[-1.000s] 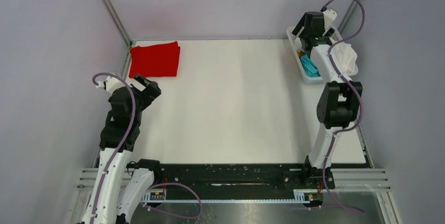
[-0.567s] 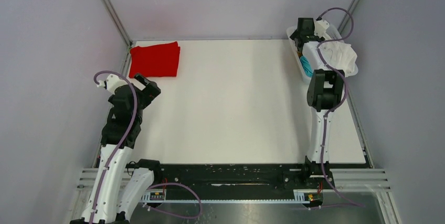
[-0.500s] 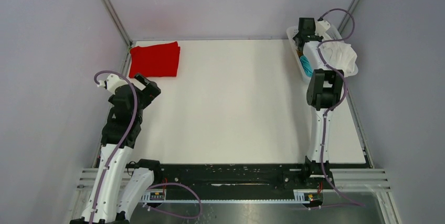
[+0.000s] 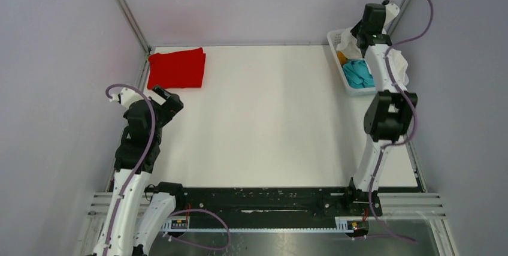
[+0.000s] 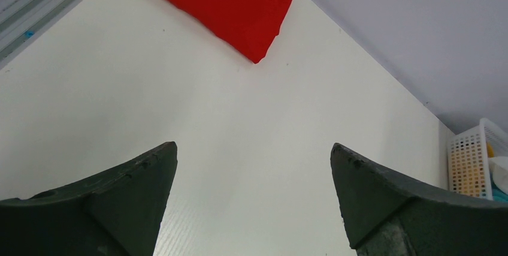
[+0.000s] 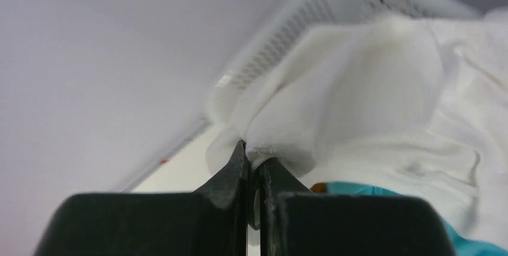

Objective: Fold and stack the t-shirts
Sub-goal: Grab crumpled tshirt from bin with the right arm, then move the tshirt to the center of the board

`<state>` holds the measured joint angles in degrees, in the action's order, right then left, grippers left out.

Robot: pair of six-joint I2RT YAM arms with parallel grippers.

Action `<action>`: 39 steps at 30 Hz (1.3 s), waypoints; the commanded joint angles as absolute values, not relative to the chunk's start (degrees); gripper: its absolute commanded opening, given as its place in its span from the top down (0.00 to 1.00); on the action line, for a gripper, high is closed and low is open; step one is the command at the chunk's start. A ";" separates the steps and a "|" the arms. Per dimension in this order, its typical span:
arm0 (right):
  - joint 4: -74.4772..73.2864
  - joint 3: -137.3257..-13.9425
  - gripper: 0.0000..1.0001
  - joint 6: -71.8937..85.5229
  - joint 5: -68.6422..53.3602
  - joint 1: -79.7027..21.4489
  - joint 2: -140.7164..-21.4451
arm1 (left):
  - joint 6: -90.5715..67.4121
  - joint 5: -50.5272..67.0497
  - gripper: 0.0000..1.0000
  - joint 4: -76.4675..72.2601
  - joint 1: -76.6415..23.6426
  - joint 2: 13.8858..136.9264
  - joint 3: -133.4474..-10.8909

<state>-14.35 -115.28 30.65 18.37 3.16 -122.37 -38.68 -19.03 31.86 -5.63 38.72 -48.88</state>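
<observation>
Top external view puts the white lattice basket (image 4: 334,45) at the table's (image 4: 269,118) 2 o'clock corner. The right gripper (image 4: 359,35) hangs over the basket's far end. The folded red t-shirt (image 4: 177,69) lies flat at the 10 o'clock corner.

In the right wrist view that gripper's (image 6: 253,151) jaws are pressed together on a small bunched fold of the white t-shirt (image 6: 371,88). The rest of the cloth trails down toward 4 o'clock into the basket and over its rim. The teal t-shirt (image 4: 359,73) lies directly under the white one, with a bit of orange-yellow t-shirt (image 4: 342,58) beside it.

The left gripper (image 4: 165,101) waits near the table's 9 o'clock edge. Its fingers are spread wide and hold nothing, and it points at the red shirt.

Judged risks:
- The pinch takes only a thin edge of cloth, so the hanging weight could pull it free during a lift.
- The white shirt rests on the teal one, so it may drag the teal one out with it.
- The cloth is draped over the rim, so a sideways pull could snag the lattice and tip or slide the light basket.
</observation>
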 commanded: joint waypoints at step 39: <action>-20.27 -48.27 0.09 30.86 6.77 -7.05 -66.81 | -44.38 6.74 0.01 32.50 -5.50 41.76 -42.71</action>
